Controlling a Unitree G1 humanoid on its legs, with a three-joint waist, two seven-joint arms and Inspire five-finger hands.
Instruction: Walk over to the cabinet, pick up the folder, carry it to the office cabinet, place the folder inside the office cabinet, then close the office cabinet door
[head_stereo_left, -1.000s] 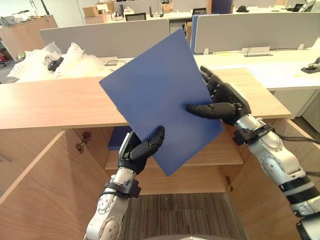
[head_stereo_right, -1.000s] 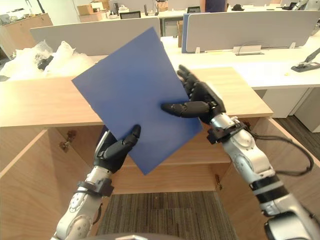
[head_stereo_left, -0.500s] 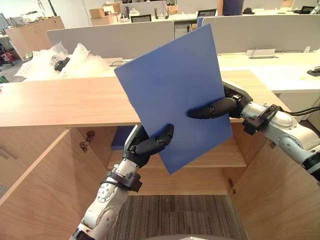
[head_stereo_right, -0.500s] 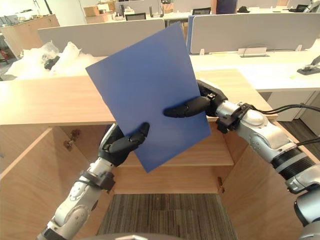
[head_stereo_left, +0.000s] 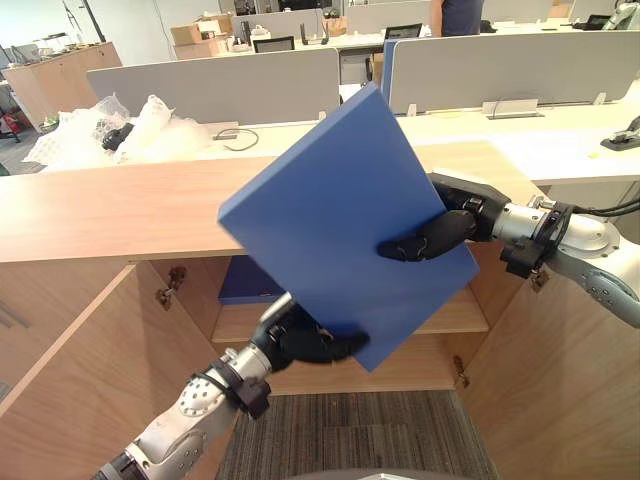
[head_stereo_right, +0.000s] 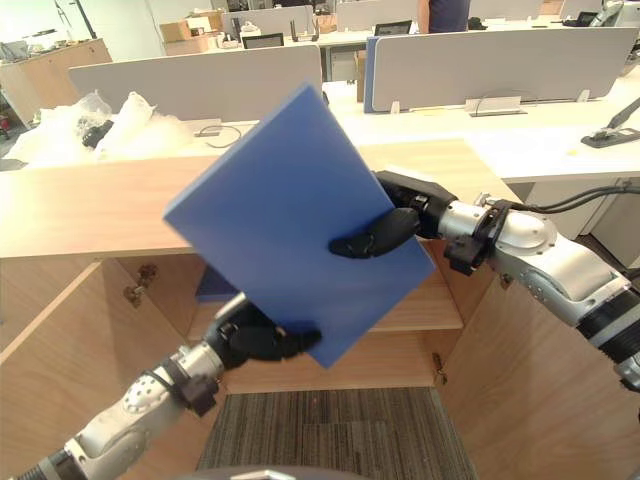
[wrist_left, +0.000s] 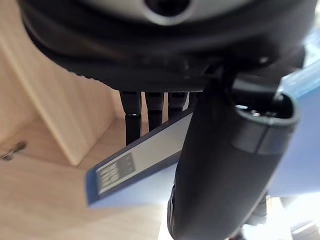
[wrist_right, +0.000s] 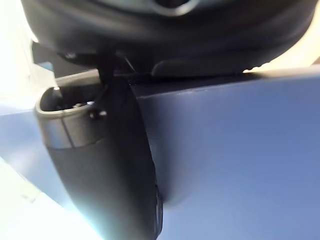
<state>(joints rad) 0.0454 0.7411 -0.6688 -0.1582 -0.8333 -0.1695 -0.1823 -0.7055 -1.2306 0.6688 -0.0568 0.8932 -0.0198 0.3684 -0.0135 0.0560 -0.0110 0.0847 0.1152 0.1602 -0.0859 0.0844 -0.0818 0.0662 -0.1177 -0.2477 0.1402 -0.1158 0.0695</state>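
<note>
**A:** Left eye view first: what room is there?

**B:** The office cabinet (head_stereo_left: 420, 372) stands open, its left door (head_stereo_left: 60, 390) and right door (head_stereo_left: 550, 390) swung out to either side, with carpet (head_stereo_left: 340, 440) between them. The counter (head_stereo_left: 110, 205) forms its top edge. Inside, the shelf (head_stereo_left: 452, 312) carries a blue flat item (head_stereo_left: 250, 282) towards its left end; the right end is bare.

**A:** And the folder?

**B:** The folder (head_stereo_left: 345, 225) is in the air, tilted, in front of the counter's front edge and the opening. The left robot hand (head_stereo_left: 300, 340) is clamped on its lower edge, just in front of the shelf. The right robot hand (head_stereo_left: 440, 232) pinches its right edge, thumb across the front face.

**A:** Right eye view?

**B:** The same hold. The folder's lower corner hangs below shelf level, apart from both doors.

**A:** Left wrist view?

**B:** The left thumb (wrist_left: 225, 175) lies on one face and the fingers (wrist_left: 152, 105) curl behind the other, with the folder's labelled spine between them.

**A:** Right wrist view?

**B:** The right thumb (wrist_right: 110, 165) presses flat on the blue face. The fingers behind are hidden.
</note>
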